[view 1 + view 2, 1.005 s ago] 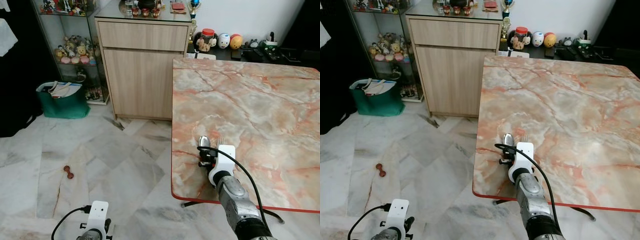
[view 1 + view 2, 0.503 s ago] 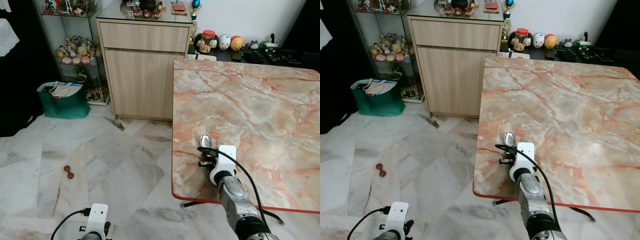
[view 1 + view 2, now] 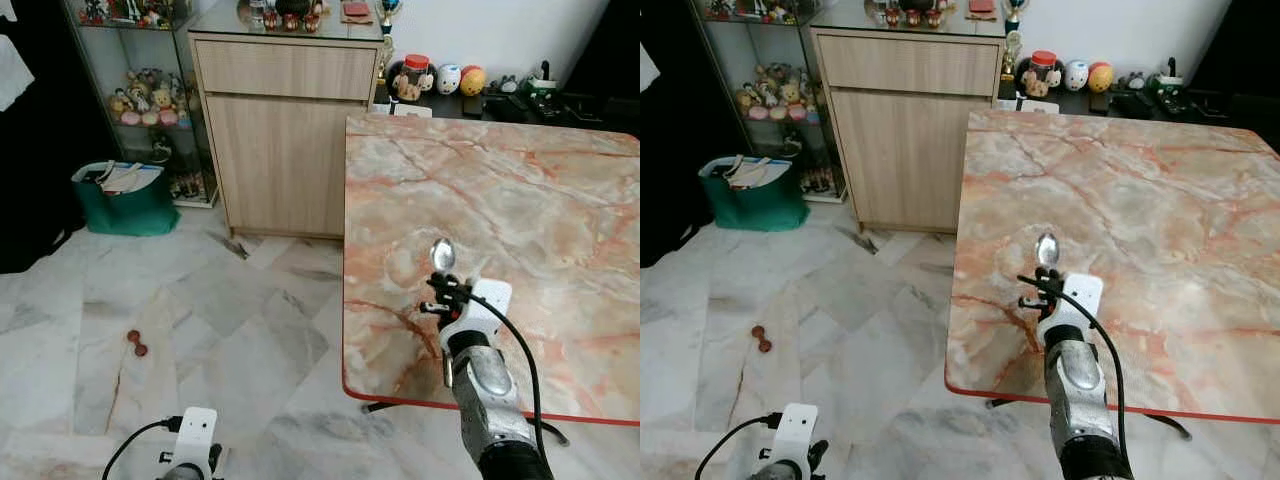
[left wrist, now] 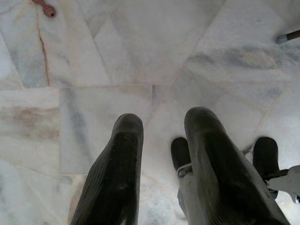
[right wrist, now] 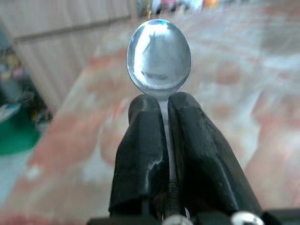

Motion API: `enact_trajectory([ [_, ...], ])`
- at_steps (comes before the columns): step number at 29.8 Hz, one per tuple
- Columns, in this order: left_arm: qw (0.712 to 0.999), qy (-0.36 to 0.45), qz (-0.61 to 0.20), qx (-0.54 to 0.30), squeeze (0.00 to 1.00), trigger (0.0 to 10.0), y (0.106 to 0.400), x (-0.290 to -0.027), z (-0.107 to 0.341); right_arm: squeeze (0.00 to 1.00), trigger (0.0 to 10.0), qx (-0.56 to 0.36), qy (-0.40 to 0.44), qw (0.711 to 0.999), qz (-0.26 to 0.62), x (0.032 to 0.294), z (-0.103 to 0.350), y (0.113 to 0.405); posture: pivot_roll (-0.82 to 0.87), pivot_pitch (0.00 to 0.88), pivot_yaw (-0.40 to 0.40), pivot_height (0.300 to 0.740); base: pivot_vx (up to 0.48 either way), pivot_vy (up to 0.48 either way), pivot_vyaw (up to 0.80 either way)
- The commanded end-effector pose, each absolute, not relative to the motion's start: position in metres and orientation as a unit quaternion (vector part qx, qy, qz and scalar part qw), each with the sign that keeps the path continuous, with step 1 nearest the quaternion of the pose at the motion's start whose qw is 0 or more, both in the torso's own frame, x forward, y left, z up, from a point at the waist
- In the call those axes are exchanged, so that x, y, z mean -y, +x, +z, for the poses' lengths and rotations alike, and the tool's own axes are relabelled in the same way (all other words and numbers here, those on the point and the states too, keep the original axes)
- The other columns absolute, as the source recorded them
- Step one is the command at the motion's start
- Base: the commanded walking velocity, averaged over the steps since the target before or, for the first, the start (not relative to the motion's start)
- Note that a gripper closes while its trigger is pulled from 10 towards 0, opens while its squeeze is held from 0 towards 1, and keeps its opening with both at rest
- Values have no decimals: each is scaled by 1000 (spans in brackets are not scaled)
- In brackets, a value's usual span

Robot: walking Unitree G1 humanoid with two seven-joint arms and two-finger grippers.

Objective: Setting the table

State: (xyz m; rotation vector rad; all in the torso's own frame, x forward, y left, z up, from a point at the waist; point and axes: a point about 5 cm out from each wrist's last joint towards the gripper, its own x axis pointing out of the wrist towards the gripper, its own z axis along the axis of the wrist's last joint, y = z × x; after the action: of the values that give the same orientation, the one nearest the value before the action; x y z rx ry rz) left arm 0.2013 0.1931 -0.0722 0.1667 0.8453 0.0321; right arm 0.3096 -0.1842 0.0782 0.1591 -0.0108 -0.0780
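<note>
My right gripper is shut on the handle of a silver spoon, whose bowl points up and away from me. It hangs just above the pink marble table, a little in from the near left corner. In the right wrist view the two black fingers pinch the handle right below the spoon's bowl. My left gripper hangs high over the marble floor beside my feet, with a narrow gap between its fingers and nothing in it.
A wooden cabinet stands against the wall left of the table. A glass case of figurines and a green bag are further left. A small brown object lies on the floor. Toys line a low shelf behind the table.
My right gripper has carried the spoon to the right and farther in over the table, and the bowl now stands higher. The left arm stays still.
</note>
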Motion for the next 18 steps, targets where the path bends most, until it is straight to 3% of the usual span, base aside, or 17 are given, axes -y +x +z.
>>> enact_trajectory([
  [1,903,96,8,-419,0,10000,198,-195,-74,0,10000,52,71,994,-58,192,101,311,31,6,-50,740,0,0,0],
  [6,904,96,7,-417,0,10000,198,-195,-74,0,10000,97,-11,994,-58,200,124,297,29,8,-49,740,0,0,0],
  [12,906,90,4,-412,0,10000,199,-192,-73,0,10000,99,-47,992,-61,204,126,268,23,9,-43,740,0,0,0],
  [18,908,90,-3,-409,0,10000,201,-190,-73,0,10000,115,-78,990,-40,194,140,263,19,1,-34,740,0,0,0],
])
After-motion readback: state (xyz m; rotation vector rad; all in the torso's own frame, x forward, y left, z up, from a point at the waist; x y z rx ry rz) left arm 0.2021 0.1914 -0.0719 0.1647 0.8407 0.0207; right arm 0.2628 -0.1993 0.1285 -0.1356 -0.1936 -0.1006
